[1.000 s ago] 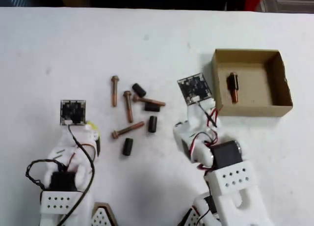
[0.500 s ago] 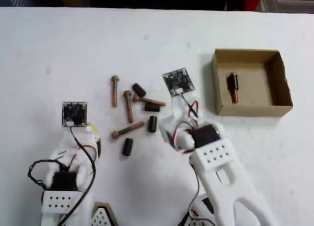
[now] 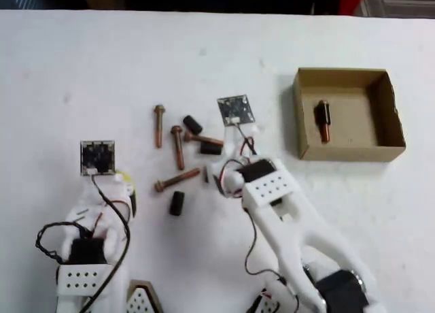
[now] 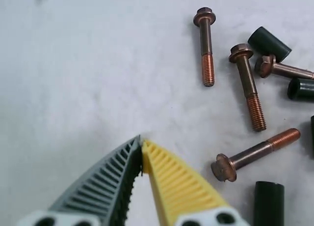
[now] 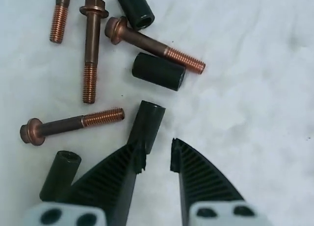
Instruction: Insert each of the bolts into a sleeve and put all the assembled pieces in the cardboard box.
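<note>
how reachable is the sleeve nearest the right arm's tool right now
Probably yes: the open right tool sits just short of the sleeve with nothing between them, though the sleeve lies off-centre of the gap.

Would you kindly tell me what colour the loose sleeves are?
Black; the sleeves show best in the right wrist view.

The bolts point(image 3: 178, 147) and sleeves point(image 3: 177, 203) lie crowded in one cluster in the middle of the surface point(image 3: 81, 61), several touching, so jaws find little room among them. Wide open room lies left of the cluster and behind it. The cardboard box point(image 3: 350, 152) is open on top, with free floor beside the one assembled piece point(image 3: 322, 121).
</note>
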